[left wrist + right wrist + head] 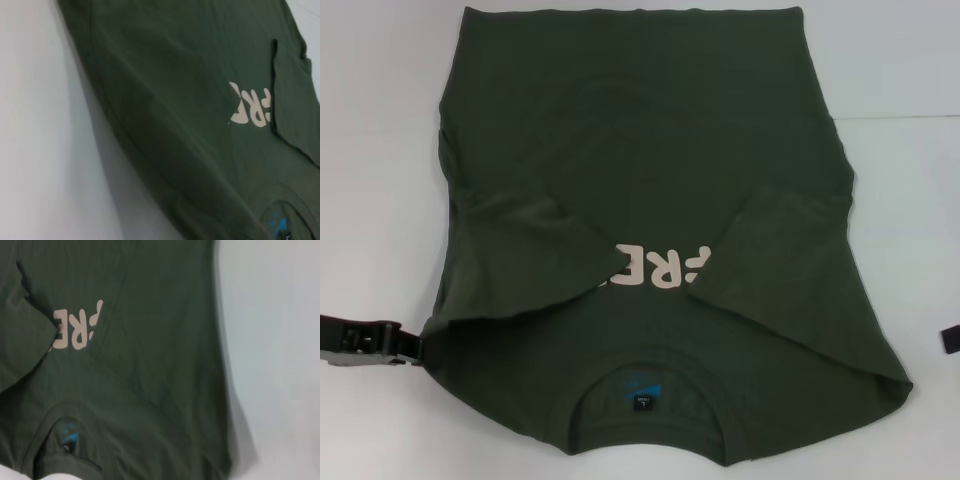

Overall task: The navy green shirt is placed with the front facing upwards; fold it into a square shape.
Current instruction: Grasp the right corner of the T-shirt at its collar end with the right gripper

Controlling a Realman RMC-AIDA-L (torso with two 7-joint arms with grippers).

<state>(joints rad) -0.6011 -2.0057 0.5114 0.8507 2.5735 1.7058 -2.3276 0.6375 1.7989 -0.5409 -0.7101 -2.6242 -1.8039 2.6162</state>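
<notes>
Collar (642, 400) at six o'clock; shirt (650, 150) sleeves folded in. Left gripper (412, 345) at eight o'clock, jaws unclear; next, probably a lengthwise fold.

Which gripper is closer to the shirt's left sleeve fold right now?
Left. The left gripper sits at the shirt edge, right beside the folded-in left sleeve. The right gripper barely shows at the far right, off the fabric.

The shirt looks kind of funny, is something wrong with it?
Nothing is torn or spilled. The dark green shirt just looks uneven: both sleeves are folded in over the chest, hiding part of the cream lettering, and the sleeve edges lie slanted, not straight. The left end effector sits at its edge.
</notes>
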